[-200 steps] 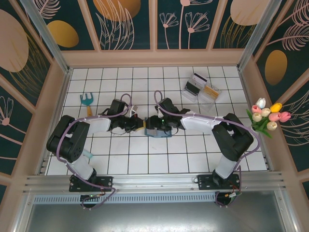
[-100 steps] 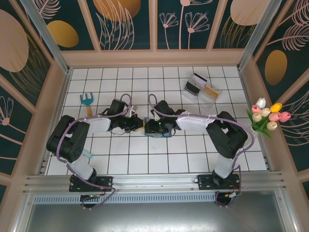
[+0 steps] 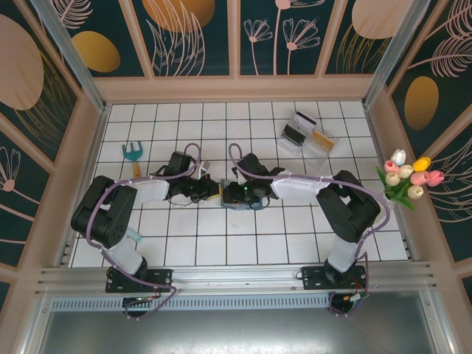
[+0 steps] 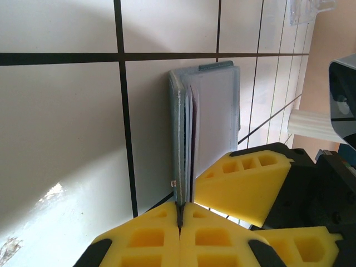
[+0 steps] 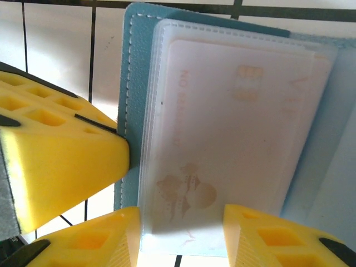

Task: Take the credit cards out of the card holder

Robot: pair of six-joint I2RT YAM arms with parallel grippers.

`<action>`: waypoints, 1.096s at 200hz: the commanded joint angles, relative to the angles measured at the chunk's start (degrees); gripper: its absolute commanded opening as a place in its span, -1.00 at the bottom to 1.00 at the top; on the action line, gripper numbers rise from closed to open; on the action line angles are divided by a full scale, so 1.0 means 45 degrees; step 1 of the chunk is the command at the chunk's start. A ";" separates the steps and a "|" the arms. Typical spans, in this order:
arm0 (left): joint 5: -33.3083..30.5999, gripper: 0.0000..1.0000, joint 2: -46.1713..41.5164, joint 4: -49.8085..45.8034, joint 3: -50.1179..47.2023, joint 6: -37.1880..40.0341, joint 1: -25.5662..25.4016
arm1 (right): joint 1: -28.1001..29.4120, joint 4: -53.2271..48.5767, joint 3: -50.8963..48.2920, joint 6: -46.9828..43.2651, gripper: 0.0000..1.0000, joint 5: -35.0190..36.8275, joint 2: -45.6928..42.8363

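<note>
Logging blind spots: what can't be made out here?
- Top view: teal-blue soft bifold card holder, mostly covered by left hand and right hand.
- Left wrist: holder edge-on, pocket contents hidden.
- Right wrist: pale plastic card behind cloudy sleeve, print faint; whether right hand grips it, unclear.

A clear plastic tray sits on the white tiled table, with tulips to its right and a teal hand fork far to its left.

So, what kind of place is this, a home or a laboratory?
Most likely a staged robot test booth, not a home: a white tiled table walled in by painted leaf-pattern panels, a left arm and a right arm bolted to a metal rail, and props such as tulips.
</note>
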 commanded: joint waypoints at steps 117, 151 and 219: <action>-0.0061 -1.00 -0.0035 -0.0421 0.0371 0.0367 -0.0074 | -0.0335 -0.2349 -0.0190 0.0523 -0.09 0.2607 -0.1936; -0.0060 -1.00 -0.0040 -0.0431 0.0361 0.0367 -0.0069 | -0.0373 -0.2681 -0.0160 0.0735 -0.10 0.3192 -0.2068; -0.0101 -1.00 -0.0100 -0.0480 0.0312 0.0423 -0.0079 | -0.0654 -0.1294 -0.0246 0.0765 -0.24 0.2048 -0.1559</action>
